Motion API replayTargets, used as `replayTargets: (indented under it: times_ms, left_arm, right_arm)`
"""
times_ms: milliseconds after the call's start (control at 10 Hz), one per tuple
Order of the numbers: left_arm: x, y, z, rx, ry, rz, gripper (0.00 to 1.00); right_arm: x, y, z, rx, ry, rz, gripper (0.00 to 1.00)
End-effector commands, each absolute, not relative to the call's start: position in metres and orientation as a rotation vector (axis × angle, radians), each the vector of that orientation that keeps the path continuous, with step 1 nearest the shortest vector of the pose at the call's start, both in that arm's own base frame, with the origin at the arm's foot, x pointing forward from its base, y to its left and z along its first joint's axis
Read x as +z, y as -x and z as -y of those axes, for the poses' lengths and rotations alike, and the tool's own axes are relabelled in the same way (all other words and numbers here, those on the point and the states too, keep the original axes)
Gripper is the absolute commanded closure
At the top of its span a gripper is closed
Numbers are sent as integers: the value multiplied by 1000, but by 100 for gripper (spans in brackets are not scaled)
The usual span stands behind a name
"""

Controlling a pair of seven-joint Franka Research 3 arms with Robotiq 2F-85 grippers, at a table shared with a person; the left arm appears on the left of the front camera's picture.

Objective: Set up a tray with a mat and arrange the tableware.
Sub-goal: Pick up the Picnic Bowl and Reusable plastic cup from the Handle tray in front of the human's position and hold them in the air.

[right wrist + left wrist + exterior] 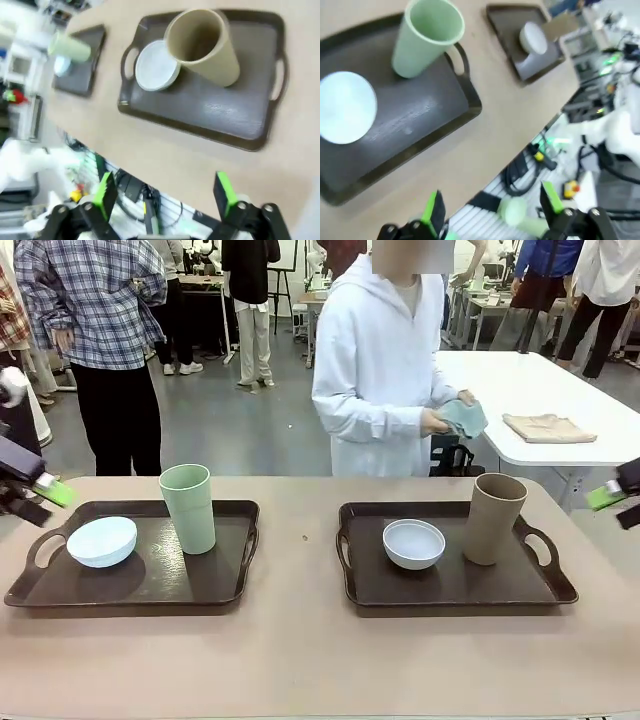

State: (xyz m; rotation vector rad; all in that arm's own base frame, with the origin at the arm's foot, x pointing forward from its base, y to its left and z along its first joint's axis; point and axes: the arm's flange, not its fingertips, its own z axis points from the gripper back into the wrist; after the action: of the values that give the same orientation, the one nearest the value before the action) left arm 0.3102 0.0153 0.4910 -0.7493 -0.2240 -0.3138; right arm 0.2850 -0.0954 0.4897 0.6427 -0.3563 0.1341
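Well, both pairs spread wide, holding nothing

My left fingers (431,212) and right fingers (104,192) gape just past the surface's (300,650) edge, touching nothing. On the left tray (150,585) sit the pale green cup (188,508) and pale blue bowl (101,541); on the right tray (450,585), the white-grey bowl (414,543) and tan-brown cup (494,518).

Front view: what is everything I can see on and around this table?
Left handled plastic tray: one, dark brown, on the beige table.
Right handled plastic tray: one, dark brown, same table.
Small round bowl: one, pale blue, left tray.
Tall handleless cup: one, pale green, upright, left tray.
Second round bowl: one, white-grey, right tray.
Second tall cup: one, tan-brown, upright, right tray.
Folded cloth: one, grey-teal, held at the far side.
Second folded cloth: one, tan, on the white table behind.
Person's hands: two, holding the grey-teal cloth.
Left gripper: one, black with green pads, open, near the table's edge.
Right gripper: one, same colours, open, near the table's edge.
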Motion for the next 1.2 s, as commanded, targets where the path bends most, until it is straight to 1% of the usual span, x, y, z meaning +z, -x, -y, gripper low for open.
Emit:
replayTargets:
  times_ms: [0, 200, 600, 800, 900, 1100]
  left_arm:
    - [499, -291, -55, -245, 804, 282, 0]
    - [499, -273, -110, -137, 851, 328, 0]
    - [494, -250, -164, -1, 926, 371, 0]
    - [492, -239, -181, 46, 940, 398, 0]
    - [496, -233, -188, 49, 920, 413, 0]
    - [500, -222, -201, 62, 916, 446, 0]
  right_arm:
    - [487, -284, 130, 81, -734, 382, 0]
    - [483, -270, 178, 17, -806, 407, 0]
    - [468, -236, 237, -77, -970, 497, 0]
    - [465, -217, 256, -104, -1028, 532, 0]
    - [463, -209, 258, -94, -1070, 550, 0]
    - [460, -200, 264, -104, -1102, 574, 0]
